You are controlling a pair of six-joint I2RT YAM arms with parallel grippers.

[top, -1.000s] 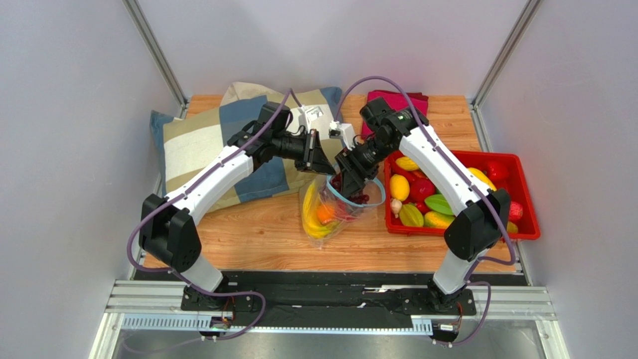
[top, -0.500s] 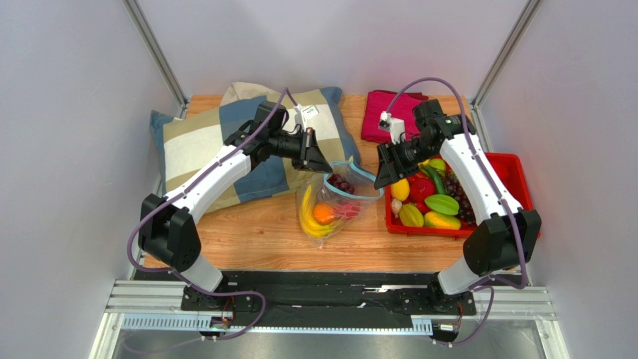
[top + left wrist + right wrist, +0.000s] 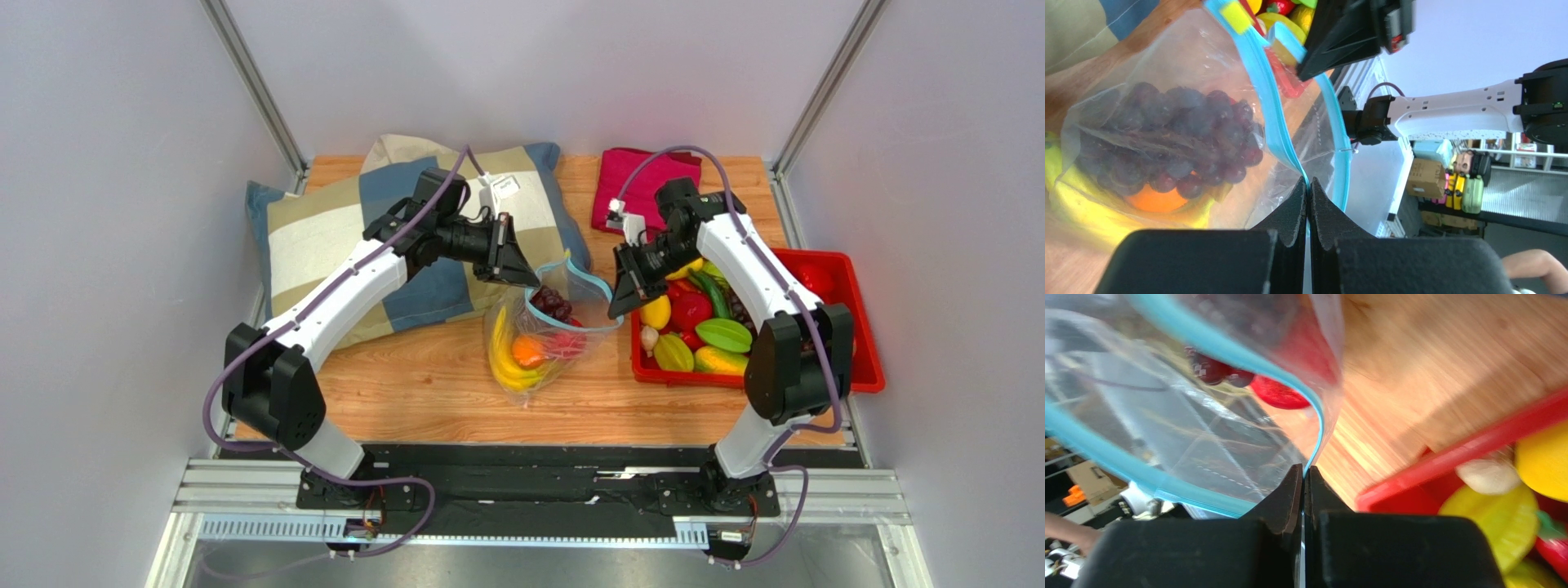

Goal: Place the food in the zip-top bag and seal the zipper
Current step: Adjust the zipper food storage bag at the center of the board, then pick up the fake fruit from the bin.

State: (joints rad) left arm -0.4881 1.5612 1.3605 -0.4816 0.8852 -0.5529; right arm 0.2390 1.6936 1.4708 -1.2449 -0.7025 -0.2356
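Observation:
The clear zip-top bag (image 3: 546,341) lies on the wooden table between my arms, mouth raised and held apart. Through its plastic show food: purple grapes (image 3: 555,301), a yellow banana bunch (image 3: 501,358) and an orange piece (image 3: 528,352). The left gripper (image 3: 523,273) is shut on the left side of the teal zipper (image 3: 1273,116), pinched at the fingertips (image 3: 1308,185). My right gripper (image 3: 617,295) is shut on the zipper's right side (image 3: 1247,362), and the strip runs down between its fingers (image 3: 1304,473). A red food piece (image 3: 1281,395) lies inside, close to that rim.
A red tray (image 3: 859,368) at the right holds several more toy fruits, among them yellow and green mangoes (image 3: 724,333). A checked pillow (image 3: 331,245) lies at the back left under the left arm, and a magenta cloth (image 3: 632,178) at the back.
The right gripper left the grapes in the bag, moved out to the right and shut on the bag's right rim. The left gripper kept its grip.

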